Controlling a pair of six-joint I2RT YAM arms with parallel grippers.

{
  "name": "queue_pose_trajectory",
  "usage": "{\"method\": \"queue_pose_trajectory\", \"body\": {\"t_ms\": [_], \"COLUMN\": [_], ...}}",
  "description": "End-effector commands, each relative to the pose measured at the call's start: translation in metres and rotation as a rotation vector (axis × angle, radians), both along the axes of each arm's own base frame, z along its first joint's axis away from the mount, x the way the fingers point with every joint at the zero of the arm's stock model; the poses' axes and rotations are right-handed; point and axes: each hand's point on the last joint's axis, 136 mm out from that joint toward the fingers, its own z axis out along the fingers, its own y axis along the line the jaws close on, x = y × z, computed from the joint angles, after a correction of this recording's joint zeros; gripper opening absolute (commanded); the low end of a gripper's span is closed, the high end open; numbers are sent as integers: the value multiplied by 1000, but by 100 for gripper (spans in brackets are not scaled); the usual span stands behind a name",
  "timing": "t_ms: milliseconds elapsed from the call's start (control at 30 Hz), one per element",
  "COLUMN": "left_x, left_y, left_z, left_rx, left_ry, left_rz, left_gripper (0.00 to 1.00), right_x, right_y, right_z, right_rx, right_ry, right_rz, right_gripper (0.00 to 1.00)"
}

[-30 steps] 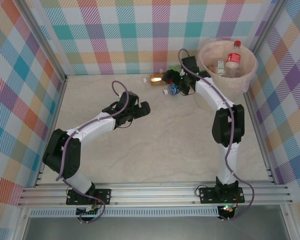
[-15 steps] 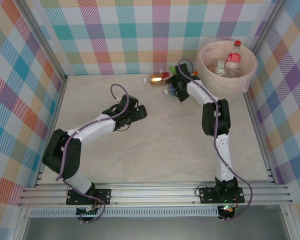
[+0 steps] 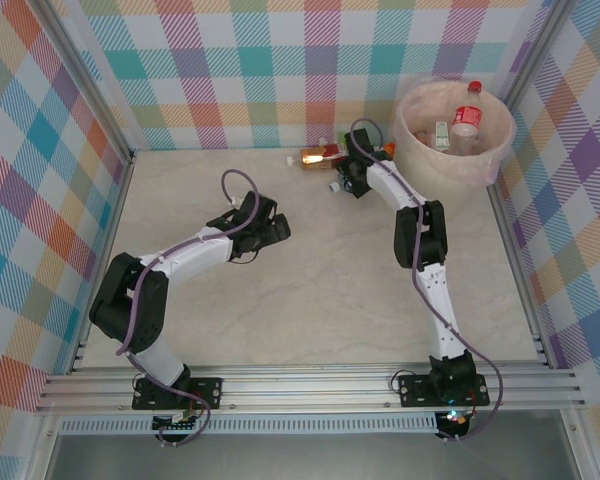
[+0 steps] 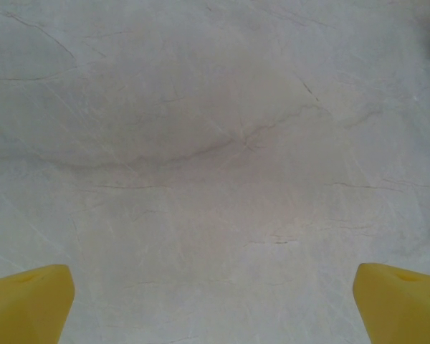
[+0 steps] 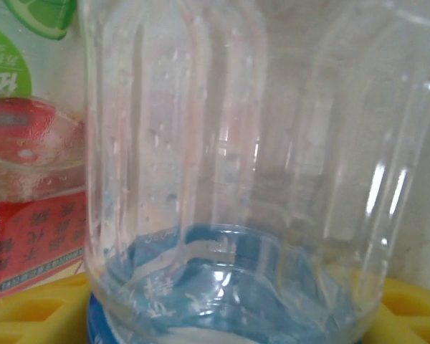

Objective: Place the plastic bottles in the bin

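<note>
Top external: bin (image 3: 450, 172) at far right, red-capped bottle (image 3: 467, 115) inside.
Right wrist: right gripper (image 5: 229, 315) straddles clear bottle (image 5: 229, 165) (blue label); can't tell if it's clamped.
Left wrist: left gripper (image 4: 215, 308) spread wide above table (image 4: 215, 143).

Pale marbled table (image 3: 310, 280) (bin (image 3: 450, 172) far right), bottles (image 3: 313, 157) along its far edge.

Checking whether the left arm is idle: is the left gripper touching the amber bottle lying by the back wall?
Apart. The top view shows the left gripper mid-table, with a broad stretch of bare tabletop between it and the amber bottle.
</note>
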Motion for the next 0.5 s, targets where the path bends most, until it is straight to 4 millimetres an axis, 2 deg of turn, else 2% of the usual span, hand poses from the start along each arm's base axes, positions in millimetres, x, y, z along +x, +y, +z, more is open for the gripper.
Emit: {"method": "queue_pose_trajectory", "body": {"t_ms": [0,200,367,467], "left_x": [2,1,-1,-3], "left_y": [9,8,8,7], "left_z": [-1,0,6,10], "left_rx": [20,8,-16,-33], "left_ry": [10,10,-4,-13], "left_rz": [27,27,30,29], "left_gripper": [100,100,100,100], "right_x": [-7,-32,-68,-91], "right_y": [13,24,29,28], "right_z": [32,87,132,156], "right_rx": [-20,-51,-95,-113], "right_ry": [-87,-247,-355,-408], "right_rz": [107,256,414,500], "right_gripper": [63,53,45,44]}}
